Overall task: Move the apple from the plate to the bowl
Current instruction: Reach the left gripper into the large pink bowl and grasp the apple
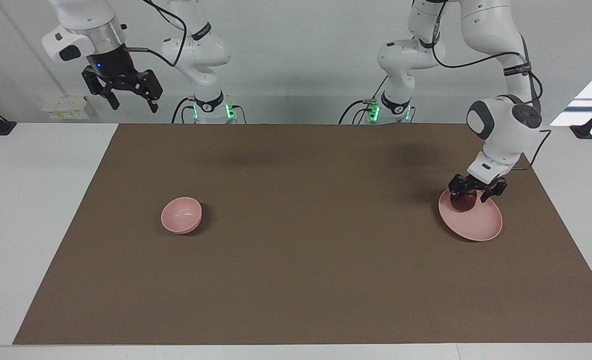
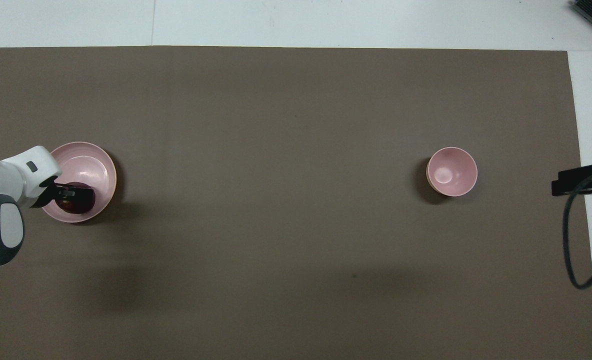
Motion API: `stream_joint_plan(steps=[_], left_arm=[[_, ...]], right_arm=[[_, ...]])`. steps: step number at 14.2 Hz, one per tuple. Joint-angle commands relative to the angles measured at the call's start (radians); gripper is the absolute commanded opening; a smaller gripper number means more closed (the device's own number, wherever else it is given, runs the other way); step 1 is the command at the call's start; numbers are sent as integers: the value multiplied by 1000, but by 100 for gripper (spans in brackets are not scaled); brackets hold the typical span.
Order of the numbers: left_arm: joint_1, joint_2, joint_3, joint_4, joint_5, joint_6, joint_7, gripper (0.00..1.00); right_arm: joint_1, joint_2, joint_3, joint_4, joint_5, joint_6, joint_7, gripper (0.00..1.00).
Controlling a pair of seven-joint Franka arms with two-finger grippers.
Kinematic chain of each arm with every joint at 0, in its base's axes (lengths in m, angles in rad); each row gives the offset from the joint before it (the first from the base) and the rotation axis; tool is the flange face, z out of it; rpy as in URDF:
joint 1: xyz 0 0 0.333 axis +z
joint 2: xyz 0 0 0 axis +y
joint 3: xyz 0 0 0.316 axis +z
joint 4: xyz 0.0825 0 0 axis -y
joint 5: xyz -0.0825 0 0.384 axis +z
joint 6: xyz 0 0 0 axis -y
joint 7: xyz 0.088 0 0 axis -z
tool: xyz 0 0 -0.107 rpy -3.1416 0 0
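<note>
The apple (image 1: 463, 202) lay on the plate (image 1: 478, 225), on the part of it nearest the robots, so it was not centred but close to the rim. The left tool (image 1: 473, 192) was down on that spot, its fingers standing on either side of the apple. From the facing view the fingers looked set around the fruit, low enough to touch it; they had not yet clenched on it and still stood wide around it. The overhead view showed the same thing: the dark fingers over the apple (image 2: 78, 199) at the plate's (image 2: 93, 165) robot-side edge. The left tool pointed almost straight down.

The bowl (image 1: 182, 215) stood well apart from the plate, toward the right arm's end of the worktop (image 1: 296, 280), about as far from the robots as the plate. It looked bare inside. Between plate and bowl the brown mat held nothing, so the way across seemed open; the only things to clear, in my judgement, were the plate's low rim on the lift and the bowl's higher wall on the way in.

The right tool (image 1: 131, 100) waited high up, over the worktop's right-hand side, fingers spread and gripping nothing.
</note>
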Motion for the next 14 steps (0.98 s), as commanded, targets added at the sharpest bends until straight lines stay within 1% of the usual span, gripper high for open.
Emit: stream_joint_plan(steps=[1,2,3,4,5,6,8,9,11,13,14], left_arm=[[9,-5,-6,-15,2,12,9,61],[9,-5,-6,-13,2,3,9,41],[8,-4,-6,-5,2,3,12,29],[3,2,-6,1,2,3,14,21],[-4,4,-6,11,2,1,12,8],[-7,-5,-8,27,2,-14,6,4],[-7,-28,-20,65,2,-90,1,4],[-14,-59,-21,82,2,-136,0,4],[-58,-114,-21,105,-1,-224,-11,2],[-108,-151,-21,113,-69,-264,-72,2],[-141,-157,-21,119,-126,-269,-103,1]], right_arm=[[-11,-15,5,-46,12,21,-22,100],[-4,-14,5,-58,12,36,-20,100],[-3,-12,5,-69,12,58,-19,100],[-1,-9,5,-82,13,79,-19,100],[0,-9,5,-96,22,101,-19,100],[-1,-9,5,-110,42,113,-16,100],[0,-9,5,-118,48,115,6,100],[0,-11,5,-118,54,113,33,100],[0,-11,5,-118,119,113,123,100],[0,-11,5,-118,188,106,252,100],[0,-14,5,-121,226,106,303,100]])
